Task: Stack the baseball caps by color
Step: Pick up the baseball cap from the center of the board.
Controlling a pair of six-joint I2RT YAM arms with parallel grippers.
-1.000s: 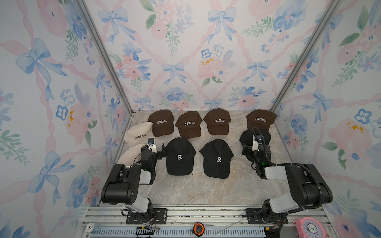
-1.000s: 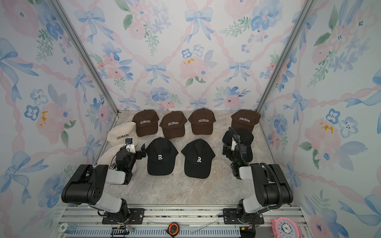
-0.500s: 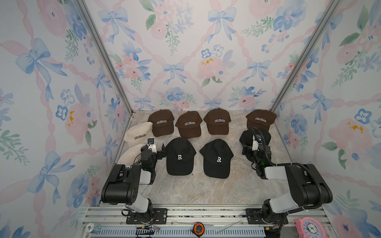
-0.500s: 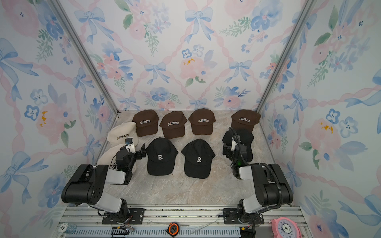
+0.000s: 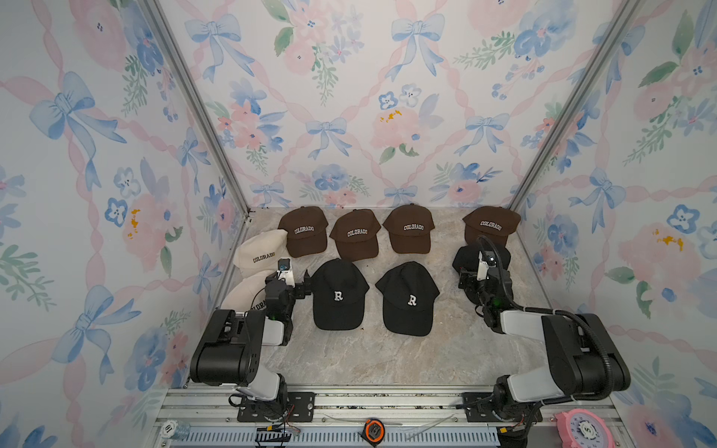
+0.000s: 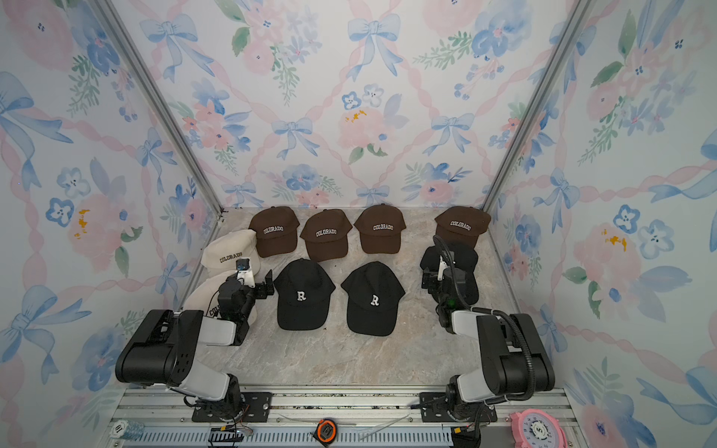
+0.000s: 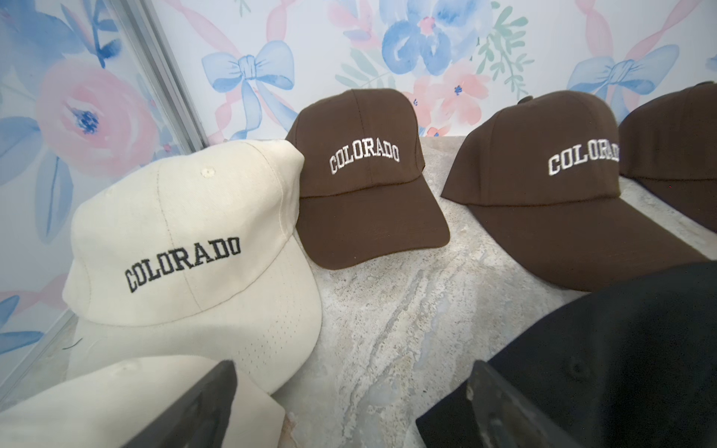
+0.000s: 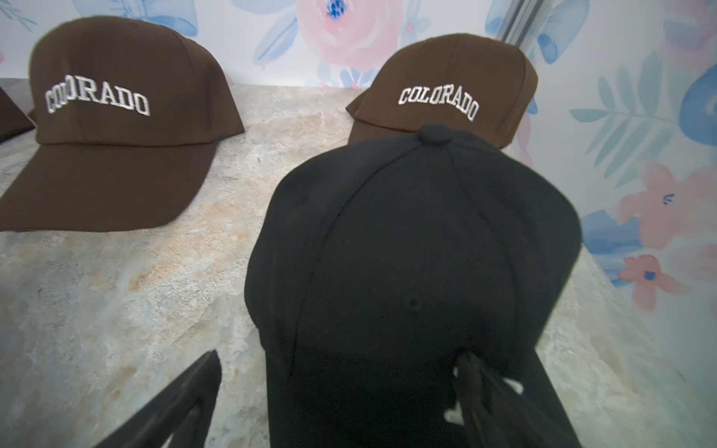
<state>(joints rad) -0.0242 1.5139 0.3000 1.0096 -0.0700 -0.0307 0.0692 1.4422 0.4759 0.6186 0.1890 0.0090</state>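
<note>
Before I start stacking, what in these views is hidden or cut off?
- Near cream cap: in both top views the left arm covers most of its lettering; the left wrist view's edge crops it.
- Right-side black cap: logo mostly hidden; the right arm covers it in both top views.
- Right gripper: open, straddling that cap; contact unclear.
- Left gripper: open; only its fingers show in the left wrist view.

4 brown caps (image 5: 357, 235), 3 black caps (image 5: 338, 294), 2 cream caps (image 5: 260, 253), floral wallpaper (image 5: 349, 97).

Four caps (image 5: 357, 234) line the back wall, with five caps (image 5: 407, 298) in front of them.
</note>
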